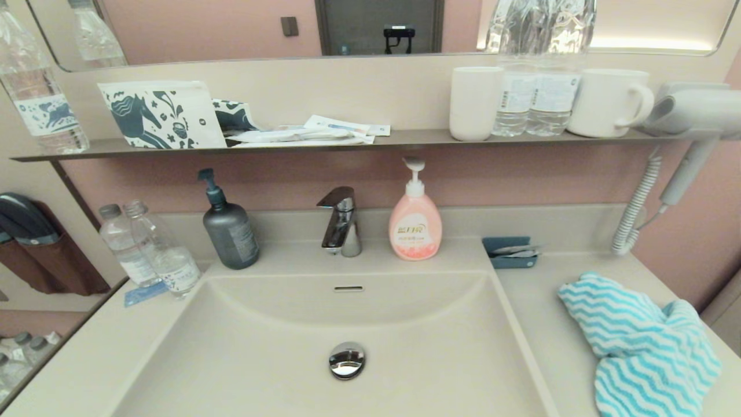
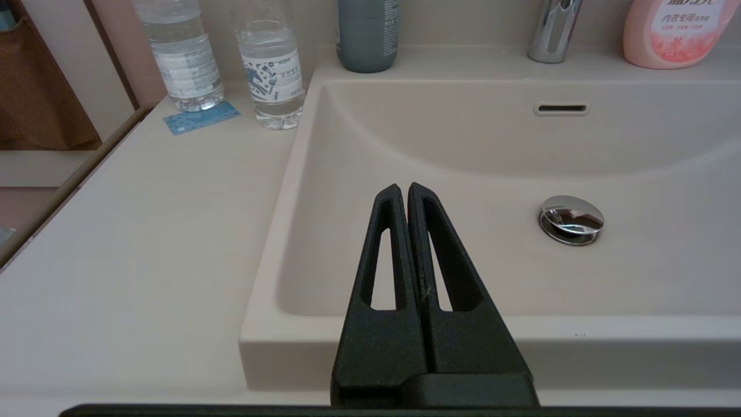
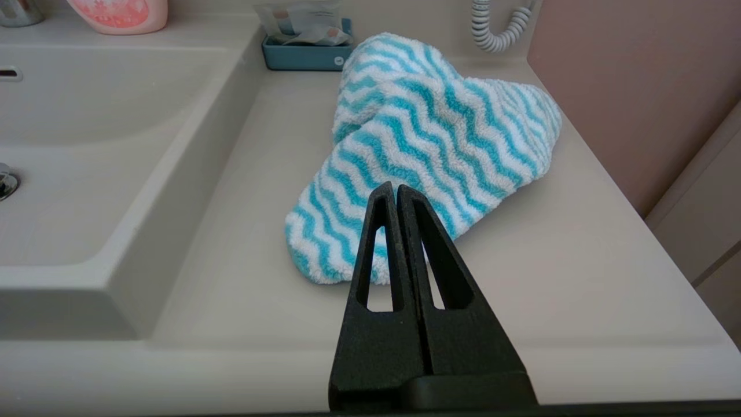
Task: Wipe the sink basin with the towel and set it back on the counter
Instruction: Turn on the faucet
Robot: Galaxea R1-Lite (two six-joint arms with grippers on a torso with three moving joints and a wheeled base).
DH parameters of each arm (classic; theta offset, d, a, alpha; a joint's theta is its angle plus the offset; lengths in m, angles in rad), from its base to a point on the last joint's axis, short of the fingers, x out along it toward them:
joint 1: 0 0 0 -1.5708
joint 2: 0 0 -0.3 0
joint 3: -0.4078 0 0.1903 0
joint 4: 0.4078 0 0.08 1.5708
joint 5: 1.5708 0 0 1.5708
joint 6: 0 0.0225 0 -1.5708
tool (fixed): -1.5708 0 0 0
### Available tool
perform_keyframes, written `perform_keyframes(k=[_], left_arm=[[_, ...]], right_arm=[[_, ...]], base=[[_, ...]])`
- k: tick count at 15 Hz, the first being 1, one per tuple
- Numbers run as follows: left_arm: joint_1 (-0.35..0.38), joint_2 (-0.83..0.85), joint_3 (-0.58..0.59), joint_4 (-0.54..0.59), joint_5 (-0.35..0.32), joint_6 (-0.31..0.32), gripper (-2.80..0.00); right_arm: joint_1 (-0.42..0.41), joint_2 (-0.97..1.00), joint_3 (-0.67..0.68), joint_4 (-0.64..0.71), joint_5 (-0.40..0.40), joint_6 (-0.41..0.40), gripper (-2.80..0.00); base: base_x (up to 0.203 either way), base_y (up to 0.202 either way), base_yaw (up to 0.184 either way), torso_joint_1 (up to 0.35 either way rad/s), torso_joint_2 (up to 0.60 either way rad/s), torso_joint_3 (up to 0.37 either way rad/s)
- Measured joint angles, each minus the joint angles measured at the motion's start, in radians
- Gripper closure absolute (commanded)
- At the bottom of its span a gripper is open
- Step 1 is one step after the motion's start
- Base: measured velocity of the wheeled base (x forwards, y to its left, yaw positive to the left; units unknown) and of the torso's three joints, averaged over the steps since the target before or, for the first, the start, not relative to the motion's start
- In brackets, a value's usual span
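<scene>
On the counter [image 1: 532, 324], to the right of the sink basin [image 1: 278, 353], lies the towel [image 1: 642, 341] in a soft heap, dry-looking and easy to reach. Right gripper [image 3: 396, 188] hangs just in front of it, fingers pressed together, holding nothing (it must open before it can grab). Left gripper [image 2: 403, 190] waits in front of the basin's near edge, also closed and empty. Wiping has probably not begun.

The left gripper [image 2: 407, 188] hangs closed in front of the basin [image 2: 440, 145]. The drain plug [image 2: 571, 219] lies well ahead and to the right of its tips; two bottles [image 2: 226, 58] stand well beyond.
</scene>
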Motion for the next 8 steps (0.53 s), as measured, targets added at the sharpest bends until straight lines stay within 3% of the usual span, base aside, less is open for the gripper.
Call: perform_keyframes(k=[8], left_arm=[[0.0,0.0,0.0,0.0,-0.001,0.0,0.0]], right_arm=[[0.0,0.0,0.0,0.0,0.0,0.0,0.0]], base=[[0.0,0.0,0.0,0.0,0.0,0.0]])
